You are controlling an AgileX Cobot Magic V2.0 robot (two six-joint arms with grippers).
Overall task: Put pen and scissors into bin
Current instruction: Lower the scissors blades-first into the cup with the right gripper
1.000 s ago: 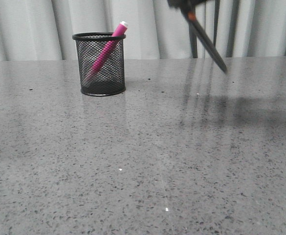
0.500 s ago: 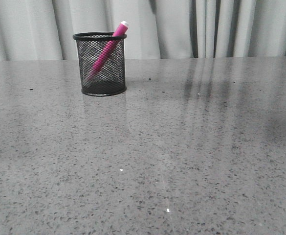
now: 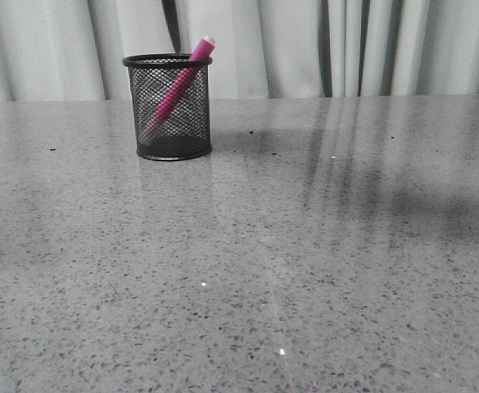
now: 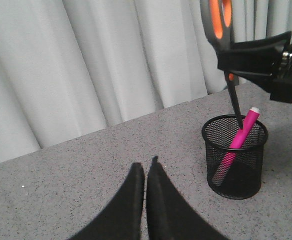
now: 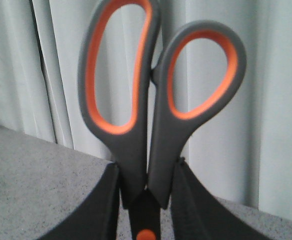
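The slim pink pen (image 4: 238, 140) already leans inside the small black wire-mesh bin (image 4: 234, 156). The right gripper (image 5: 145, 200) clamps the grey, orange-looped scissors (image 5: 155, 100), tip at the bin's 12 o'clock rim. Next: lower straight, let go. The left gripper (image 4: 146, 172) is closed, empty.

Front view cuts off all but the scissors (image 3: 171, 20) blade tip.

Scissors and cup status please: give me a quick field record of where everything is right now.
pen: in the bin, leaning, white end above the rim
scissors: held above the bin, blade tip pointing down at its opening
right gripper: shut on the scissors just below the handles
left gripper: shut, empty, apart from the bin
table: grey speckled top, bin standing on it
step left: lower and release scissors
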